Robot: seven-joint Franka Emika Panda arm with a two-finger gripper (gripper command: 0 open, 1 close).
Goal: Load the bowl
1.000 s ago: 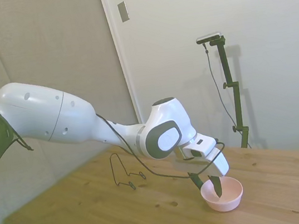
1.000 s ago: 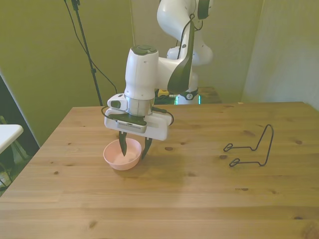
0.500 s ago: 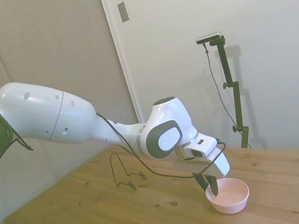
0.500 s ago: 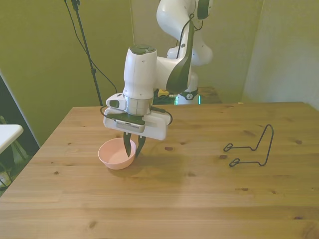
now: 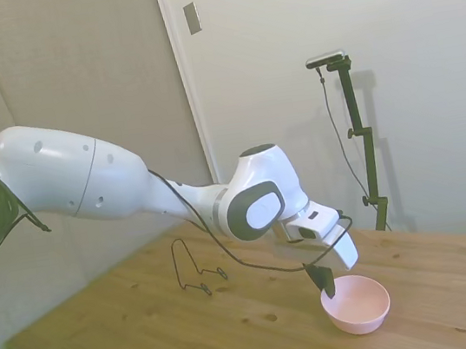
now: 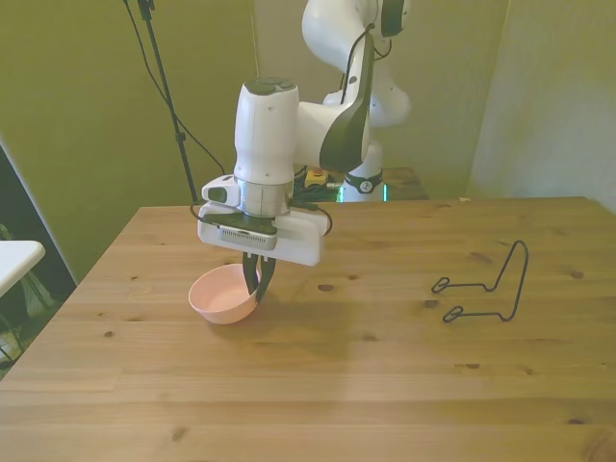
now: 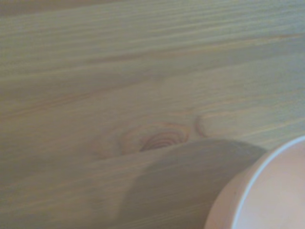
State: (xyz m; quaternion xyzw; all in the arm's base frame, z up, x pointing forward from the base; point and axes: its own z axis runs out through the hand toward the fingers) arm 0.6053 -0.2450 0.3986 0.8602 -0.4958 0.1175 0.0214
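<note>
The bowl (image 6: 224, 295) sits on the wooden table (image 6: 366, 385), toward the front view's left and roughly level with the middle of the tabletop. It is pale pink, round and plain, with its open side up; in the front view it looks slightly tipped, though that is hard to confirm. In the side view the bowl (image 5: 356, 303) lies at about 4 o'clock from the arm's wrist, and nothing shows inside it.

The gripper (image 6: 254, 280) stands at the bowl's 3 o'clock rim in the front view. Its dark fingers (image 5: 322, 280) are drawn close together and appear to pinch the rim, one inside the wall and one outside. In the side view the same fingertips meet the rim at its 9 o'clock edge.

The wrist view is soft: a curve of the bowl (image 7: 267, 191) fills one corner, casting a shadow over the wood grain and a knot (image 7: 159, 138) beside it.

A bent wire rack (image 6: 491, 284) stands on the table at 3 o'clock from the bowl, well apart from it, on the front view's right.
</note>
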